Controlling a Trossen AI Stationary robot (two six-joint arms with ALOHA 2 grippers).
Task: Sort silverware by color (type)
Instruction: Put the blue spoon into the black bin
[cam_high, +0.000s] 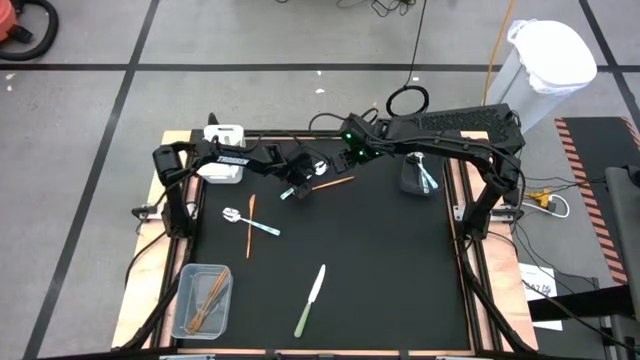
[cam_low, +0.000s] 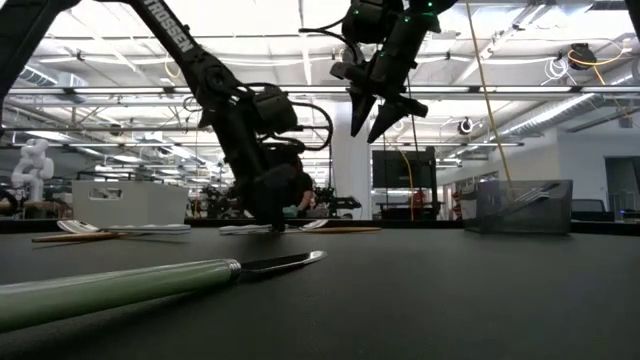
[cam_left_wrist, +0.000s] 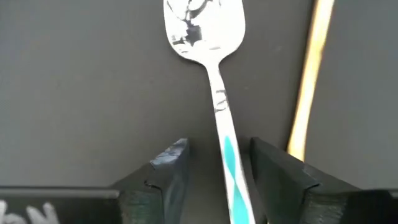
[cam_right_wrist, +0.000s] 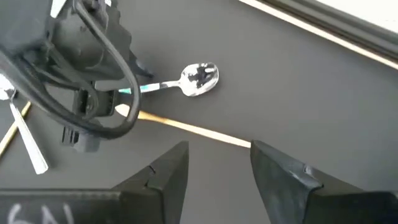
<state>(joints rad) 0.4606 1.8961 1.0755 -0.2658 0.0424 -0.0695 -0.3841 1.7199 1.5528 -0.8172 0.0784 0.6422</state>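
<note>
The left gripper (cam_left_wrist: 214, 180) is sitting low at the back centre of the dark mat (cam_high: 380, 270), its fingers parted and straddling the light-blue handle of a silver spoon (cam_left_wrist: 208, 50) that is lying flat, with a thin orange utensil (cam_left_wrist: 308, 81) lying just beside it. The spoon is looking light, rigid and thin, and judging by its polished bowl it is probably slick, so the handle between the fingers is seeming the sensible place to pinch, squarely across its narrow width, since so flat a piece is likely to slip or pivot. The right gripper (cam_right_wrist: 217, 171) is hanging above the same spot with its fingers spread and nothing between them. The left wrist view is showing the handle lined up between the fingers, which the high view is hiding under the arm; the high view is laying out the rest: another spoon (cam_high: 245, 220) crossed by an orange piece, a pale-green knife (cam_high: 310, 300) near the front, a clear bin (cam_high: 185, 295) holding orange pieces, and a dark bin (cam_high: 408, 185) holding blue-handled ones. The low view is showing the right gripper raised clear of the mat.
</note>
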